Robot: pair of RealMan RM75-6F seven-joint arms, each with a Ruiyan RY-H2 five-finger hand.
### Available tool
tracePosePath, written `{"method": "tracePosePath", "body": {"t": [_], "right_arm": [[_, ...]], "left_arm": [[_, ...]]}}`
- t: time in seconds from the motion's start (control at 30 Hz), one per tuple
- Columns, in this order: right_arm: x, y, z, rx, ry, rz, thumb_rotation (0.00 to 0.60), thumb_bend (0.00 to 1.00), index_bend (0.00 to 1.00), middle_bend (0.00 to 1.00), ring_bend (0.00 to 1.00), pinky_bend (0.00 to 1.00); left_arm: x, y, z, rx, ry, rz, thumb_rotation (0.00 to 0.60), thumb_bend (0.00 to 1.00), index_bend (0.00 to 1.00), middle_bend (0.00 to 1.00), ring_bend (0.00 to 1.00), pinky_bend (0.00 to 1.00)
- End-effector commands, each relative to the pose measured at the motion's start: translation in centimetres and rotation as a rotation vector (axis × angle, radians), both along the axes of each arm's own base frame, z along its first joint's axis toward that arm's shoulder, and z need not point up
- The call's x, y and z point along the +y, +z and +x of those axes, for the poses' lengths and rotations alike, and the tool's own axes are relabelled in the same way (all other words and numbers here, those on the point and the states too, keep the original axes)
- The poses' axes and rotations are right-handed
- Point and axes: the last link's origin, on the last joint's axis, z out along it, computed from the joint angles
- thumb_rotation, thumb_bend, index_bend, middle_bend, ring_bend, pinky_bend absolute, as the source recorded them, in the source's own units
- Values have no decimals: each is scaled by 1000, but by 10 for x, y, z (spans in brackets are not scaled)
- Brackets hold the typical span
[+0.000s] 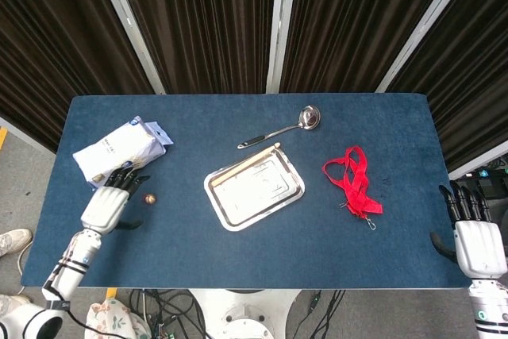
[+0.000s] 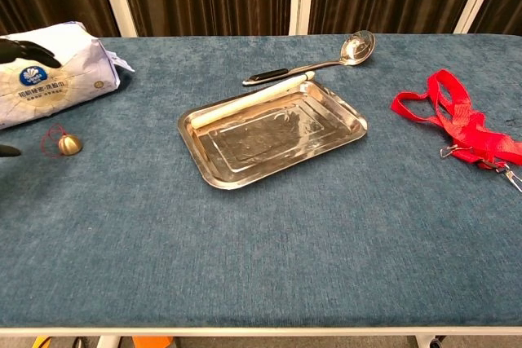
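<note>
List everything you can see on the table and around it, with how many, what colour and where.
Tissue pack: one, white with blue print, far left of the table.
Small bell: one, brass-coloured with a red cord, just in front of the tissue pack.
Metal tray: one, silver, middle of the table.
Stick: one, pale, lying along the tray's far rim.
Ladle: one, silver with a black handle end, beyond the tray.
Lanyard: one, red with a metal clip, right of the tray.
Table: one, dark blue cloth top.
Curtains: dark, behind the table.
Left hand: over the table beside the bell, holding nothing.
Right hand: off the table's right edge, holding nothing.
</note>
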Motion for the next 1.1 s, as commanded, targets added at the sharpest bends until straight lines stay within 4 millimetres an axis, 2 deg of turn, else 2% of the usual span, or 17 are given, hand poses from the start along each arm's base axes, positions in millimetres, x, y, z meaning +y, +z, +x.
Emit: {"method": "tracePosePath", "body": {"t": [0.03, 0.4, 0.7, 1.1], "right_arm": [[0, 1, 1, -5, 12, -5, 600, 177, 0, 0, 0, 0], [-2, 3, -1, -3, 12, -17, 600, 179, 0, 0, 0, 0], [-1, 4, -5, 2, -6, -16, 600, 181, 0, 0, 0, 0], [-3, 0, -7, 0, -12, -1, 600, 187, 0, 0, 0, 0]], "left_arm": [[11, -10, 1, 23, -10, -2, 600, 108, 159, 70, 0, 72], [27, -28, -2, 28, 9, -35, 600, 160, 247, 113, 10, 113], [34, -39, -8, 41, 34, -54, 600, 195, 328, 211, 98, 229], [36, -43, -13, 45, 59, -37, 600, 239, 431, 331, 212, 346]]}}
